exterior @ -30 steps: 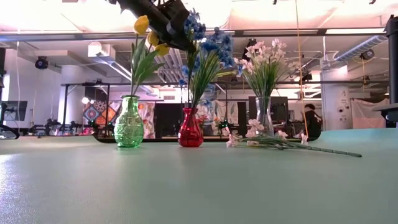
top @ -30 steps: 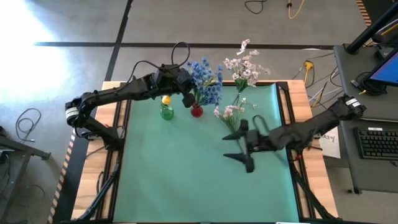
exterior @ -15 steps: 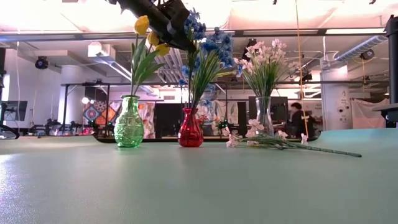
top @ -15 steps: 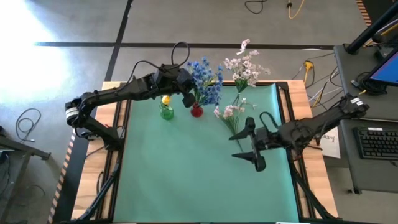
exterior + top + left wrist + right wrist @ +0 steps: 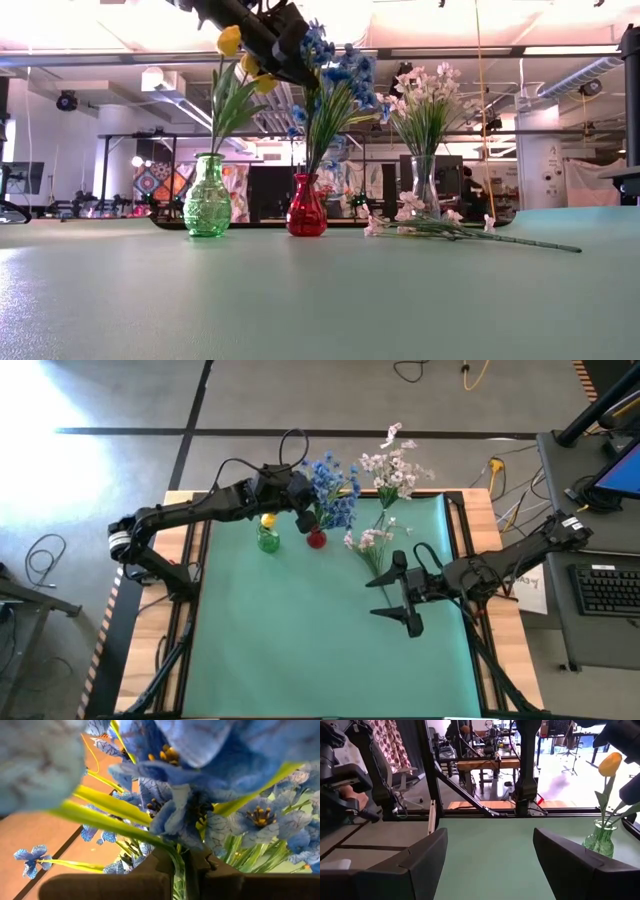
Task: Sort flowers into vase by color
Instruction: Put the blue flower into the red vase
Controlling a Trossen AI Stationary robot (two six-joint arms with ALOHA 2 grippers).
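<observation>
A green mat covered the desk (image 5: 300, 650), with an open workshop of racks and screens behind it in the low view. The left arm stretched from the desk's left edge across to the far side, its left hand (image 5: 303, 510) up among the blue flowers (image 5: 330, 490) over the red vase (image 5: 306, 213); the left wrist view showed its fingers (image 5: 160, 865) pinched tight on a green stem. The right arm reached in from the right edge, bent low, its right hand (image 5: 400, 595) hovering over bare mat with fingers spread wide and holding nothing. Yellow flowers (image 5: 232, 45) stood in the green vase (image 5: 208, 200), pink-white sprays (image 5: 425, 95) in the clear vase (image 5: 427, 200), and 1 more pink-white spray (image 5: 440, 228) lay flat on the mat beside the clear vase, just beyond the right hand. Only a bit of handwriting could be read, on a white paper past the desk's right edge.
</observation>
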